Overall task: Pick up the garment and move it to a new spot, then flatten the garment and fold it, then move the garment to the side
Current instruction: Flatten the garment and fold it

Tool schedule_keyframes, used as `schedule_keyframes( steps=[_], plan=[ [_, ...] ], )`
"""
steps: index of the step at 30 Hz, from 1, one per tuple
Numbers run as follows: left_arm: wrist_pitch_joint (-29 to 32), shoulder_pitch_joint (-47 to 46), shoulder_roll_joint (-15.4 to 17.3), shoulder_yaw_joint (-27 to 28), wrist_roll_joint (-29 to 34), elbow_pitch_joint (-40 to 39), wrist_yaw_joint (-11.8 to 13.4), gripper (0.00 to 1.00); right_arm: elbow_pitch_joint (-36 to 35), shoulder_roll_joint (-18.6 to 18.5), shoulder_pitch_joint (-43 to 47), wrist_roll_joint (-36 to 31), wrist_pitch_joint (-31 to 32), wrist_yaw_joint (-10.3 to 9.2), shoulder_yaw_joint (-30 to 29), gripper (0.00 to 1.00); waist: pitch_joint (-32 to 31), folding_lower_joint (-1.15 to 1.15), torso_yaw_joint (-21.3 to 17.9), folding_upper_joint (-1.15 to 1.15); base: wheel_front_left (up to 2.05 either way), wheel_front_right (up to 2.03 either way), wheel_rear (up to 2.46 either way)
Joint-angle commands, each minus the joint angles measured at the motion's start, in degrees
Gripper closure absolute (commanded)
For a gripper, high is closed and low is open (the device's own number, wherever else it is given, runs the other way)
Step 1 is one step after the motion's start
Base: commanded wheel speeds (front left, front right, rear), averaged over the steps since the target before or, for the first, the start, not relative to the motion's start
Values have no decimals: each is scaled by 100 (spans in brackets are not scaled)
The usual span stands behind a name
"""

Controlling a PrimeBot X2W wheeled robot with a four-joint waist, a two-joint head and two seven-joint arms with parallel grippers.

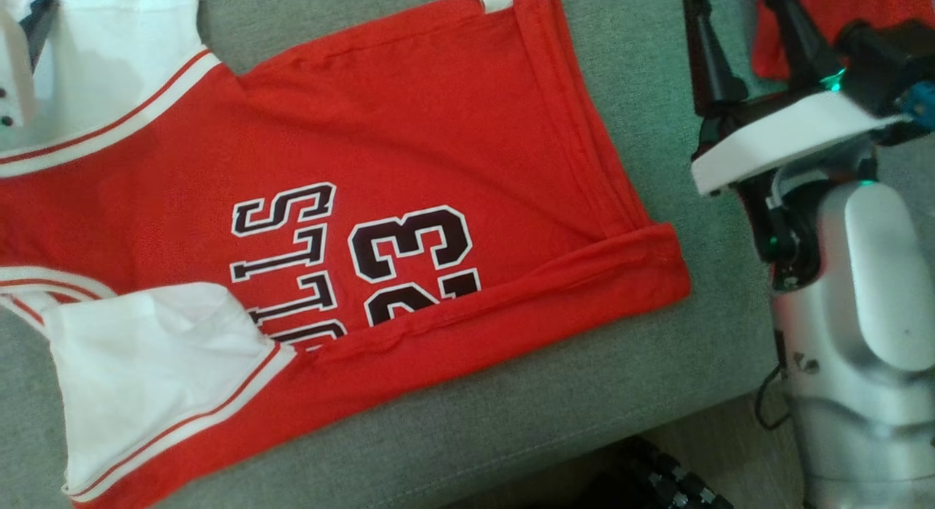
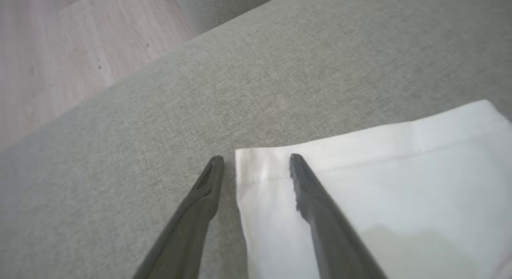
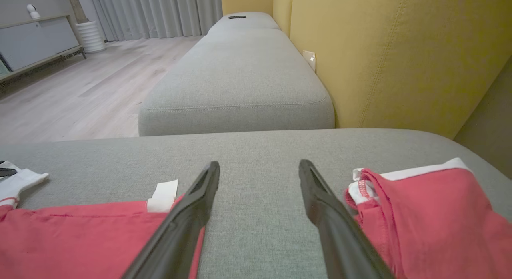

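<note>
Grey cushion (image 1: 511, 414) bears the red jersey (image 1: 409, 129) — lettering (image 1: 292, 253) half-hidden under a fold (image 1: 511, 308) — left hand (image 2: 257, 158), right hand (image 3: 259, 163) splayed, empty.

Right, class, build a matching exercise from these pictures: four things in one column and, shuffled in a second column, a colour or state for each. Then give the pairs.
Column one:
1. jersey body
2. sofa seat
3. backrest
4. left gripper

Column two:
A. yellow
B. open, fingers either side of a white sleeve's edge
C. red
D. grey

Pairs: 1-C, 2-D, 3-A, 4-B
</note>
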Motion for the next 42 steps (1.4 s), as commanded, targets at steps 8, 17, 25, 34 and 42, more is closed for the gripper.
schedule_keyframes(
  steps=[8,17,25,34,42],
  plan=[
    [-254,-255,206,-406,-441,-371,0,100,-147,-92,-366,-67,171,24,-255,0,-162,0,251,0,0,0,0],
    [-1849,-232,-341,-538,-343,-294,21,100,322,-557,-430,70,530,24,-236,0,-850,0,928,0,0,0,0],
    [-2540,230,-679,-547,-301,-661,272,100,1049,-1144,-348,345,559,24,200,0,-1280,0,1389,0,0,0,0],
    [-2608,626,-771,-788,-102,-1571,549,100,2197,-1627,-680,952,627,24,818,0,-1214,0,1785,0,0,0,0],
    [-2498,598,-758,-847,-53,-2034,676,100,3011,-1898,-1332,1481,745,24,1538,0,-873,0,2016,0,0,0,0]
  ],
)
